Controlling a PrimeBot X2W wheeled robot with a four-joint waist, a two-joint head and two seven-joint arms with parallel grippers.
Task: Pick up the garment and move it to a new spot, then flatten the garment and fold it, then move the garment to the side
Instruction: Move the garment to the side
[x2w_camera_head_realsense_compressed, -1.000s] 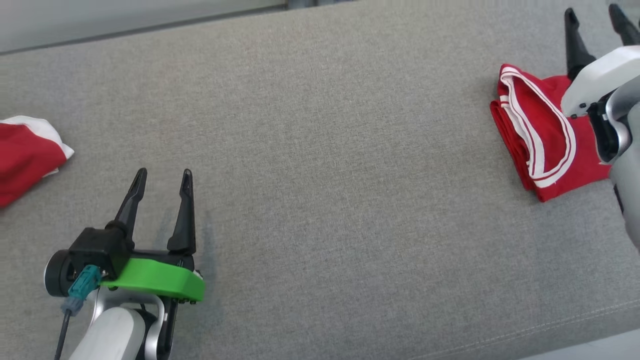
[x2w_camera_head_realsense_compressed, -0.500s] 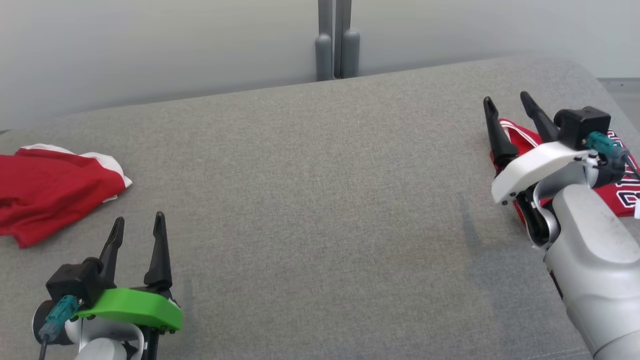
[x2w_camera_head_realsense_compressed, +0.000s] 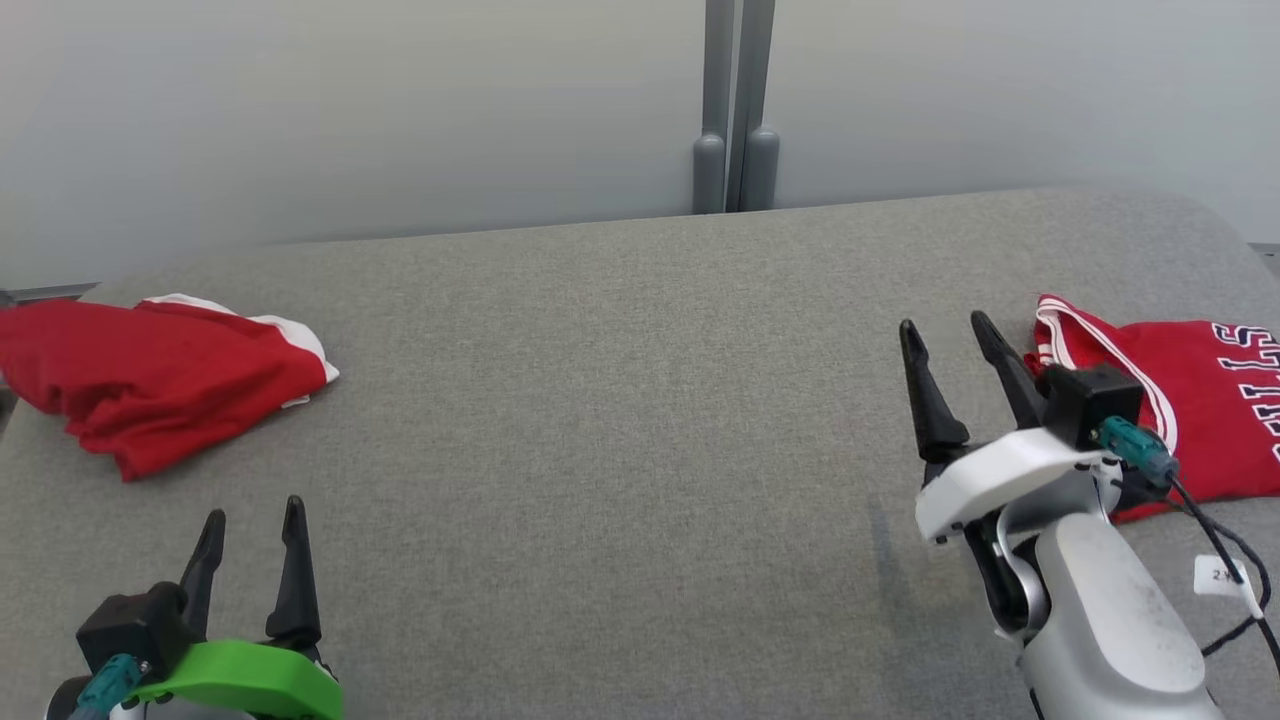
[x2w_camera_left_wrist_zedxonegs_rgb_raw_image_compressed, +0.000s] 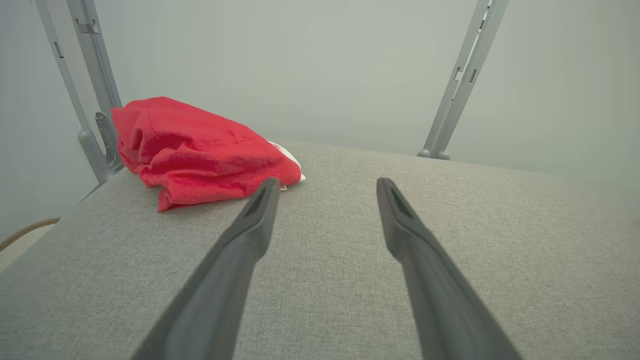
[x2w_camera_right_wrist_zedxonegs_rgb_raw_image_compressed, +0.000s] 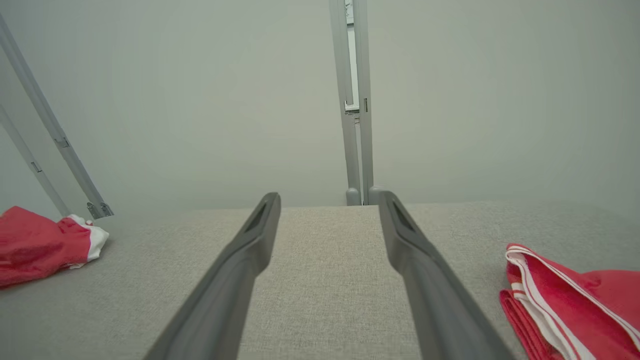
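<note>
We see a long gray padded bench with a pale wall behind it and two gray posts standing at the middle of its far edge. The folded red garment lies flat at the right edge of the bench. It has white stripes along one side and big white letters on top. A crumpled red garment with a bit of white on it lies in a heap at the left edge, close to the far left corner. The two are well apart, with bare gray cloth between them. Our left end effector is near the front left corner, and its two dark fingers are spread apart with nothing between them. In the left wrist view the left end effector points across the bench, and the crumpled red garment sits ahead of it and off to the left, not touching. Our right end effector is just beside the folded red garment, on its left, fingers apart and empty too. In the right wrist view the right end effector points at the far edge, with the folded red garment low on the right. A small white tag is attached to the cable of our right arm.
</note>
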